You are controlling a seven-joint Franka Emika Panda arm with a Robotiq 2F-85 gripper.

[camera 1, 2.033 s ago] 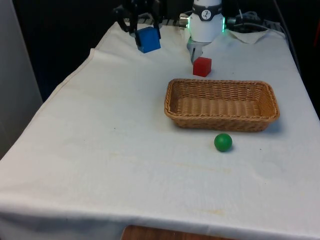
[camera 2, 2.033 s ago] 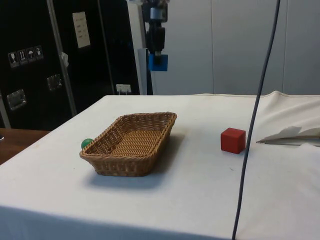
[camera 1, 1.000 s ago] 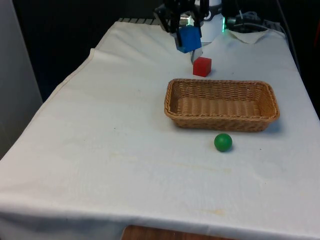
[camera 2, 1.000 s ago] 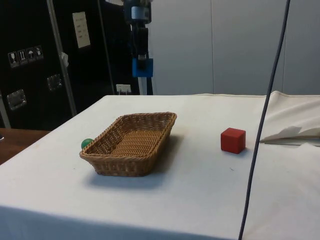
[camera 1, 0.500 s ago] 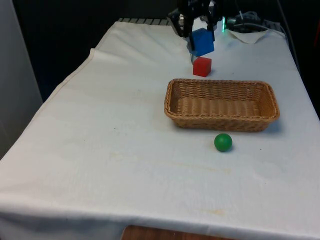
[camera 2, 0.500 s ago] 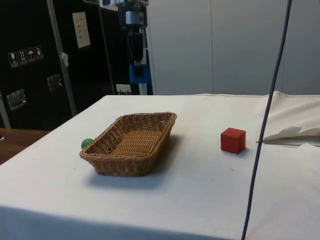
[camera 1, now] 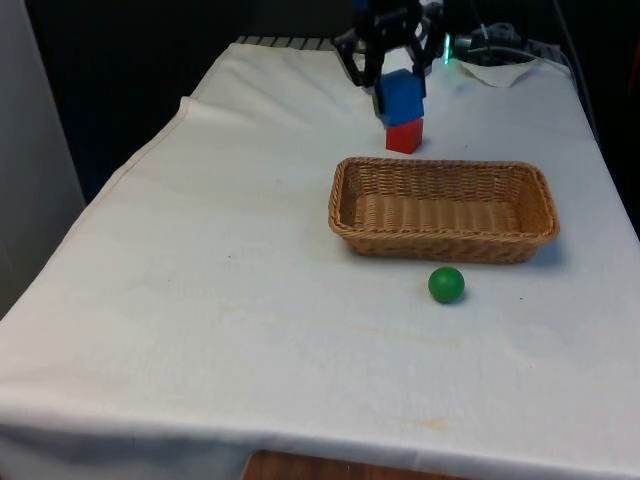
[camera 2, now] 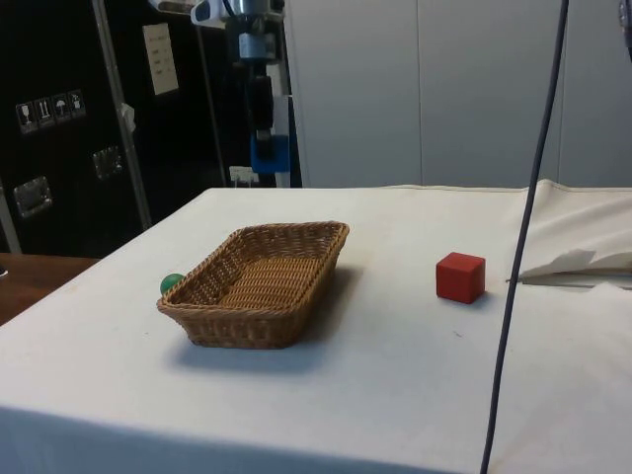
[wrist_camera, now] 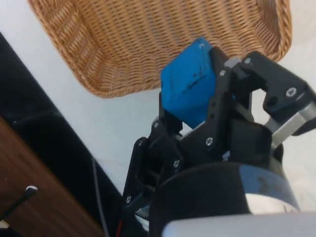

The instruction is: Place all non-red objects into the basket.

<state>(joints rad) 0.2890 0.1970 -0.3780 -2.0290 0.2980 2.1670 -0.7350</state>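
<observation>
Desk [camera 1: 200, 300]: flat top under a white cloth, lightly creased, with a raised fold running along the front view's left edge.

Small green ball [camera 1: 446, 284]: smooth, round, matte. It rests on the cloth just in front of the basket's near long wall, apart from it. In the side view it shows partly behind the basket's near left corner.

Rectangular woven wicker basket [camera 1: 350, 200]: tan, tight horizontal weave, braided rim, walls flaring outward, rounded corners. It lies with its long side across the front view, right of the desk's middle. Nothing lies inside it in the front view or the side view [camera 2: 296, 237].

Red cube [camera 1: 403, 137]: solid colour, sharp edges, smooth faces. It sits on the cloth behind the basket's far wall, near but not touching. In the side view it [camera 2: 461, 277] stands well apart from the basket.

Blue cube [camera 1: 400, 96]: smooth faces, crisp edges, slightly tilted. It is held in the air, off the cloth; in the front view it overlaps the top of the red cube, while the side view puts it high above the desk beyond the basket [camera 2: 270, 154]. In the wrist view the wicker basket [wrist_camera: 123, 59] lies below it.

Black two-finger claw [camera 1: 397, 90]: jointed black linkages, fingers narrowed onto opposite faces of the blue cube [wrist_camera: 190, 81], gripping it.
</observation>
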